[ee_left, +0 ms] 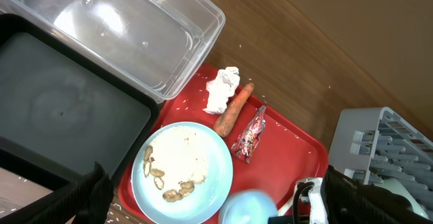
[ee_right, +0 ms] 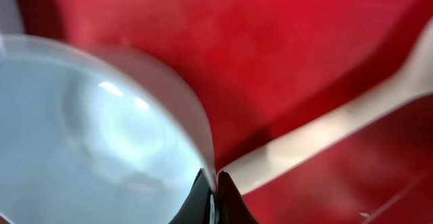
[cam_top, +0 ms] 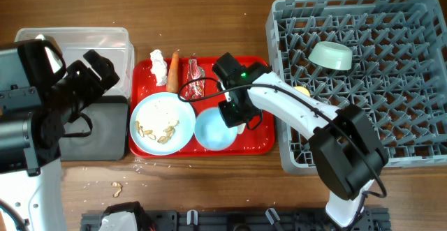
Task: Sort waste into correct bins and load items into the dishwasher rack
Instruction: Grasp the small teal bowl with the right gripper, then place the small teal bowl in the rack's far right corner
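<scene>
Pinching blue bowl [ee_right: 101, 129] rim between fingertips [ee_right: 235, 206]

A flat red tray [cam_top: 260, 142] lies under me on the brown wooden table [cam_top: 209, 21], long side running left to right. I see a black rail [cam_top: 230, 222] along the table's near edge.

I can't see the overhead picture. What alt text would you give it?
The right gripper pinches the rim of the light blue bowl on a red tray, beside a pale blue plate of crumbs. A grey dishwasher rack holds a mint-green bowl.
</scene>
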Action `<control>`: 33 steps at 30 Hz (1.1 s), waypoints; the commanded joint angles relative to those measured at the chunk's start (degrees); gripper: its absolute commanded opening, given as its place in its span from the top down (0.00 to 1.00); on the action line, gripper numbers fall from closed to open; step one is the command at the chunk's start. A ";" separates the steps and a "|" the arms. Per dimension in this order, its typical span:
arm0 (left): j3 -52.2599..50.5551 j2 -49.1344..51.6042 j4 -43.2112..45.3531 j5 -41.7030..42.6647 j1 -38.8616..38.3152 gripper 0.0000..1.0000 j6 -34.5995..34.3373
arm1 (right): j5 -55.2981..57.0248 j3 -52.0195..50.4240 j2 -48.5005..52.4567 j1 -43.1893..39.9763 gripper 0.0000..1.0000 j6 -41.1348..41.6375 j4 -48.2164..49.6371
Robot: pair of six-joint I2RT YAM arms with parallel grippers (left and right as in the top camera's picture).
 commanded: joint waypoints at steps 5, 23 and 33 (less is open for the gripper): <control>0.17 -0.02 0.20 -1.16 0.37 0.00 -0.09 | 21.16 4.50 -15.37 -5.62 0.96 4.98 -0.94; 0.17 0.00 0.20 -1.16 0.37 0.00 -0.09 | 67.73 3.91 -15.78 -49.57 0.96 -2.45 14.45; 0.17 0.00 0.20 -1.16 0.37 0.00 -0.09 | 74.51 3.91 -2.47 -49.81 0.96 -16.98 23.67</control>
